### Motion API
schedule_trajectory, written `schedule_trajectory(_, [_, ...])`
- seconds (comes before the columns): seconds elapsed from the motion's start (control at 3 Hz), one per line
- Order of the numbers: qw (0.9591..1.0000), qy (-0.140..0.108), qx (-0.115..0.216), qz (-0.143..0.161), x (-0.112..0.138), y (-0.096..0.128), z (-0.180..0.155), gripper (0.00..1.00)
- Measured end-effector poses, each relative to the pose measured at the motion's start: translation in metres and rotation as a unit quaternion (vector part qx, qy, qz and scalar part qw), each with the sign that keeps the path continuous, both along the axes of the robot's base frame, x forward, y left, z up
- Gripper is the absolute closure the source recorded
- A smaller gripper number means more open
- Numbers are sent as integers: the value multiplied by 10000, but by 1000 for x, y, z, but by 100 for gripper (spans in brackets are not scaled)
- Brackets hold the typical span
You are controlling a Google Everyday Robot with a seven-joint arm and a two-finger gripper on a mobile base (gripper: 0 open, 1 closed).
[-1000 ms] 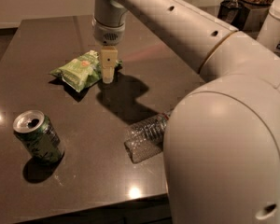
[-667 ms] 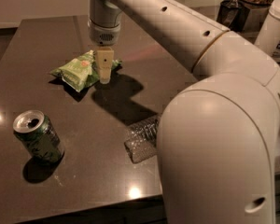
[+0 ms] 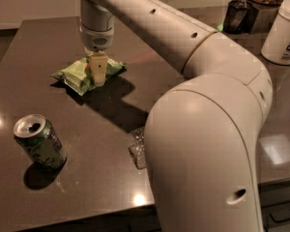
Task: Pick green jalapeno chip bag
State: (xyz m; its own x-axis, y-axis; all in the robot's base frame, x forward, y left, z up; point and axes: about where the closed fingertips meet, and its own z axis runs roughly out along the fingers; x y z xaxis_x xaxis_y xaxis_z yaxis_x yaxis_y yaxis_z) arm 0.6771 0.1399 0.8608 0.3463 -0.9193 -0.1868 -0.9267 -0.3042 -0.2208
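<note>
The green jalapeno chip bag (image 3: 73,76) lies flat on the dark table (image 3: 34,47), toward the far left. It is light green with a red-orange mark by the gripper. My gripper (image 3: 98,73) points straight down from the arm's wrist (image 3: 96,30) and sits over the middle of the bag, at or just above its surface. It hides part of the bag's right half.
A green soda can (image 3: 40,141) with a silver top stands near the front left. A clear water bottle (image 3: 137,148) lies mostly hidden behind my arm's big elbow (image 3: 203,144). A white canister (image 3: 284,30) and dark containers (image 3: 239,14) stand at the back right.
My gripper has moved left from the bag's right edge to over its middle. The bag, can and bottle have not moved.
</note>
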Motion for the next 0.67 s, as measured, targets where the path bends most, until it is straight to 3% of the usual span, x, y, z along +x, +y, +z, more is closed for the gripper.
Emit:
schedule_trajectory(0.33, [9998, 179, -82, 27, -1, 3, -3, 46])
schedule_trajectory(0.67, [9983, 571, 135, 29, -3, -9, -1, 70])
